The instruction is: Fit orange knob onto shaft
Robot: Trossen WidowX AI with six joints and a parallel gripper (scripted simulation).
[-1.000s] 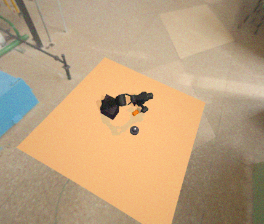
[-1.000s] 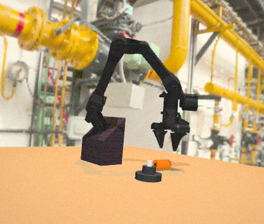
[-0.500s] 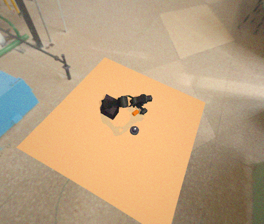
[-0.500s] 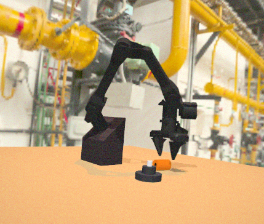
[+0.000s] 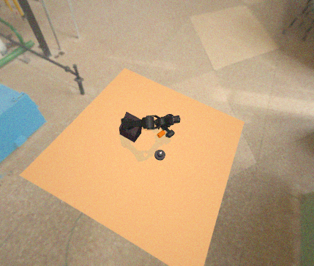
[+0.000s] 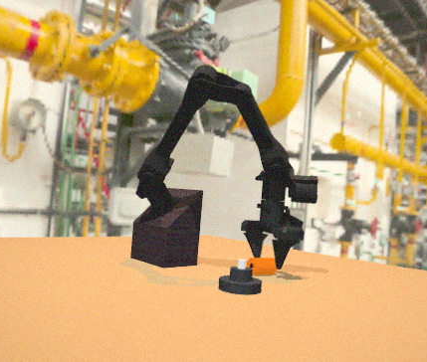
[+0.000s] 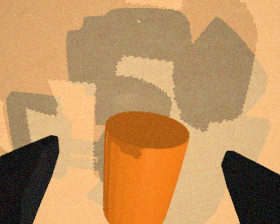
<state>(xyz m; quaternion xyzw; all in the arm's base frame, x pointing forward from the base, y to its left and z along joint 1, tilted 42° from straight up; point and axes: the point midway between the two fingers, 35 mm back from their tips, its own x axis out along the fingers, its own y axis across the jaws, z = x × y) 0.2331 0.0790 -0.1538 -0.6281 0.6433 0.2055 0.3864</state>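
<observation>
Nearest the exterior view, the pedestal (image 5: 159,157) (image 6: 240,287) stands on the bench (image 5: 184,190) (image 6: 121,318) (image 7: 271,30), shaft (image 5: 160,153) (image 6: 242,264) bare. Behind it the knob (image 5: 161,134) (image 6: 265,266) (image 7: 143,175) lies on its side, and above that the pincer (image 5: 166,131) (image 6: 270,264) (image 7: 145,153) hangs released, holding nothing. Picking up seems the step in hand; next, likely, centre the fingers, lower slightly, close.

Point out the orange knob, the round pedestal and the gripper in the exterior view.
orange knob (image 6: 263,266) (image 5: 161,134) (image 7: 143,170): exterior, top and wrist views, curved side
round pedestal (image 6: 240,286) (image 5: 157,157): exterior and top views, dark base
gripper (image 6: 268,263): exterior view, between fingertips
</observation>
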